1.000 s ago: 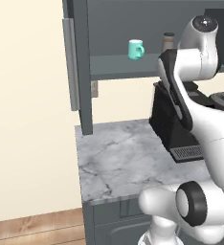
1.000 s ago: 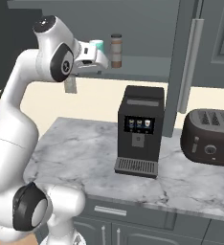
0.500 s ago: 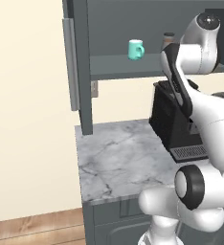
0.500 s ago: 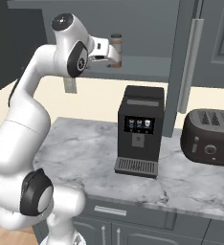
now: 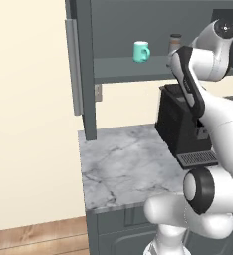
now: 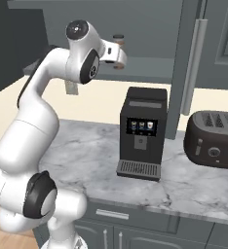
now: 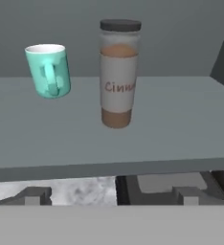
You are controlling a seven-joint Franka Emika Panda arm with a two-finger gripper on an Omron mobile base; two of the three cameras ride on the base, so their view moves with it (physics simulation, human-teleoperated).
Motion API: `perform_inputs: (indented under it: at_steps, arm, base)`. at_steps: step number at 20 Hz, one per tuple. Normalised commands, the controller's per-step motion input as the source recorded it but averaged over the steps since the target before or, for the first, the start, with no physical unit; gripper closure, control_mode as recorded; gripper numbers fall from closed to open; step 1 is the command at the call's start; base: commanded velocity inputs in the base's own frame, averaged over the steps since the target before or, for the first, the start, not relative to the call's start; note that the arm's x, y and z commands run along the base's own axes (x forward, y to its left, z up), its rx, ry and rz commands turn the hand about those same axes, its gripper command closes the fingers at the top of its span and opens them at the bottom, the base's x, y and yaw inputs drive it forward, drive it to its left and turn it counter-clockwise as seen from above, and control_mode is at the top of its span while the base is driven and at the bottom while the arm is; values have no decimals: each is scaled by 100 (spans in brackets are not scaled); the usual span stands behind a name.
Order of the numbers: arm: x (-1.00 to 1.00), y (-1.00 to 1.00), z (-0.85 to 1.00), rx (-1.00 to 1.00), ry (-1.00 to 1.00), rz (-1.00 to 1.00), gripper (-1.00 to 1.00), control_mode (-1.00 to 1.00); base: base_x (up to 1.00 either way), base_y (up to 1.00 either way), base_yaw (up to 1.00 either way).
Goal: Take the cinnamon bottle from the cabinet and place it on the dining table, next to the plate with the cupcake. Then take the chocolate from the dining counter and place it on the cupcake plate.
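The cinnamon bottle, a clear jar of brown powder with a dark cap, stands upright on the shelf of the open cabinet. A teal mug stands to its left. My gripper is open, level with the shelf's front edge and a short way in front of the bottle, with nothing between its fingertips. From the right base view the gripper sits just in front of the bottle. In the left base view the arm partly covers the bottle. The dining table, plate, cupcake and chocolate are out of view.
Under the shelf, a black coffee machine stands on the marble counter, with a dark toaster to its right. The cabinet door with its silver handle stands open at the left. The mug is near the bottle.
The arm has stretched forward and the hand has moved toward the shelf, closer to the cinnamon bottle. The jaws have stayed open.
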Motion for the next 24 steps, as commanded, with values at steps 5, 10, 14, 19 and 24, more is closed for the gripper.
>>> perform_inputs:
  at_steps: [5,10,14,19,24]
  arm:
    - [31,-8,3,10,-1,1,-100,-100]
    - [36,-4,0,8,-1,6,-100,-100]
    - [37,-4,-2,7,-1,8,-100,-100]
    - [37,-13,0,2,0,9,-100,-100]
    - [28,-11,0,0,0,6,-100,-100]
  base:
    - [0,0,0]
    - [0,0,0]
    - [0,0,0]
    - [0,0,0]
    - [0,0,0]
